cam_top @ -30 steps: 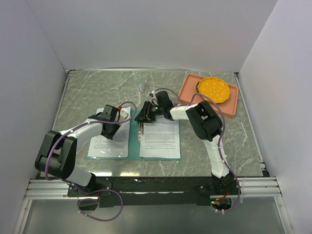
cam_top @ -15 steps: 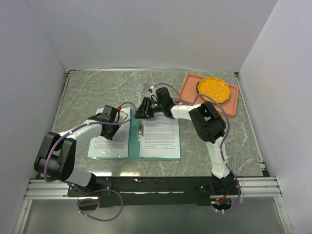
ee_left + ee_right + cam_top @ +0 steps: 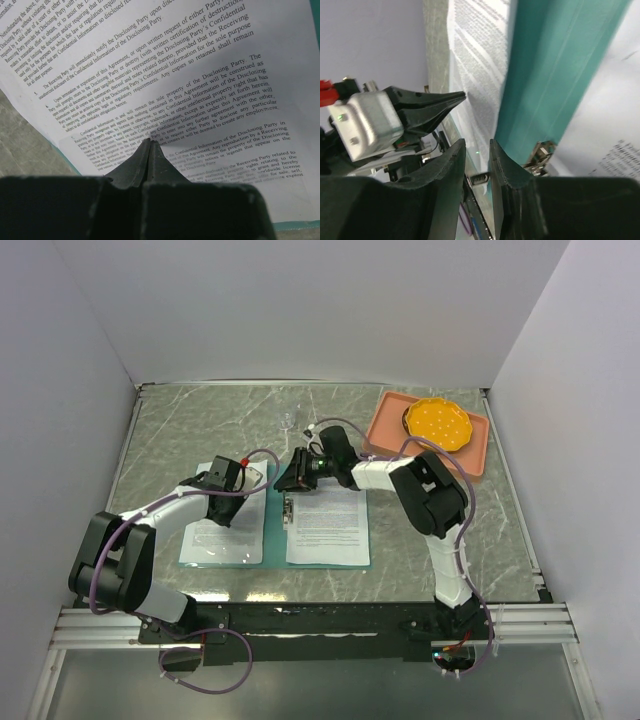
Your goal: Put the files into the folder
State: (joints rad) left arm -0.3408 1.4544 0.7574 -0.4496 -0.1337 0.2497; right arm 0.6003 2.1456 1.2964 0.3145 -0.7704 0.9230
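Note:
The teal folder (image 3: 276, 540) lies open and flat on the marble table. One file (image 3: 215, 535) lies on its left half and the other file (image 3: 330, 525) on its right half. My left gripper (image 3: 230, 515) is shut, its tips pressed on the left sheet (image 3: 175, 75); the tips (image 3: 151, 142) hold nothing between them. My right gripper (image 3: 286, 480) hovers at the far end of the spine, just beyond the metal clip (image 3: 289, 510). Its jaws (image 3: 477, 145) stand a narrow gap apart and empty, beside the teal spine (image 3: 555, 65) and clip (image 3: 540, 152).
A salmon-pink tray (image 3: 470, 455) with an orange plate (image 3: 438, 423) sits at the back right. A small clear object (image 3: 290, 420) stands behind the folder. White walls close in the left, back and right sides.
My right gripper rose and shifted a little, and is still near the far end of the spine. The left gripper and both sheets have not moved.

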